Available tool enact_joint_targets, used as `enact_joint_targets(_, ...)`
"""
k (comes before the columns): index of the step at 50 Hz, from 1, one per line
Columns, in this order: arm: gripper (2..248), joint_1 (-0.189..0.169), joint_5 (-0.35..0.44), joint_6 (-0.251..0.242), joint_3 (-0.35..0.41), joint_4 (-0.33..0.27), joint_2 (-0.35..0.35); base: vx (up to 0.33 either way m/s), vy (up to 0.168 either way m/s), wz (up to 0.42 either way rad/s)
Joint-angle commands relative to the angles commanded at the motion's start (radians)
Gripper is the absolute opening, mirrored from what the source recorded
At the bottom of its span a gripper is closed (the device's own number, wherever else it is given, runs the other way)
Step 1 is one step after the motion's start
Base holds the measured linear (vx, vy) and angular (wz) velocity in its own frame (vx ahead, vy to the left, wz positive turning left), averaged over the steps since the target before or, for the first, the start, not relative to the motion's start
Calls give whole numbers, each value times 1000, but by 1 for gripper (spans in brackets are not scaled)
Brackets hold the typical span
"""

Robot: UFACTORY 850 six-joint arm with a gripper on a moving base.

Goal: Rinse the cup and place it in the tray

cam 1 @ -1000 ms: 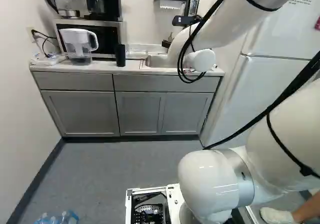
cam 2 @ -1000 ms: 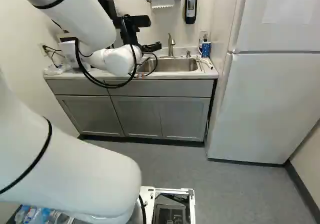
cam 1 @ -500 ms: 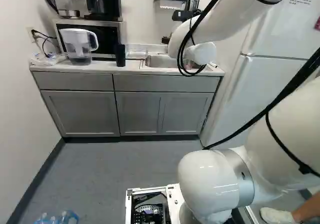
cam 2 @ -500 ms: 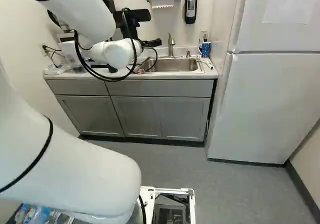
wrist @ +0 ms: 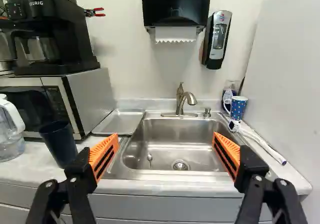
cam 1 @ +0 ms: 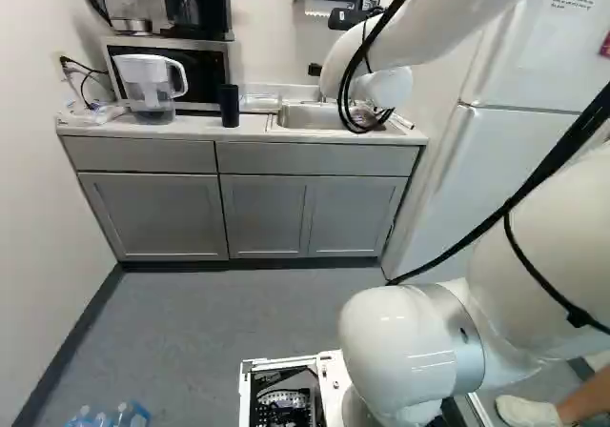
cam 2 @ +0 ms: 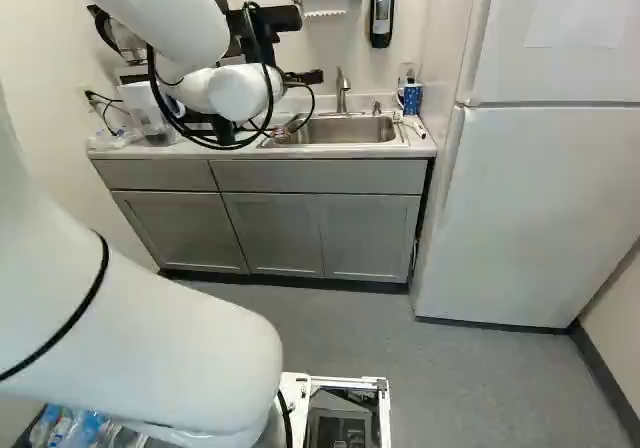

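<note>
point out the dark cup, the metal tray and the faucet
dark cup (wrist: 59,146): wrist view, on the middle of its outer side
metal tray (wrist: 120,121): wrist view, on its bare flat bottom
faucet (wrist: 180,102): wrist view, on its upright body, below the spout

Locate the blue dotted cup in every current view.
Left base view: not seen; the arm crosses over the sink.
Right base view: blue dotted cup right of the faucet, near the fridge.
Wrist view: beyond the open tool, by the sink's far corner.
Shared landmark: black paper-towel dispenser.
</note>
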Motion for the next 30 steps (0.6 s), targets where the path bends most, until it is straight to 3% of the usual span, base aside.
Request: enact_joint_targets(30, 247, 0, -58, 0, -77, 0, -17, 0, 0, 0)
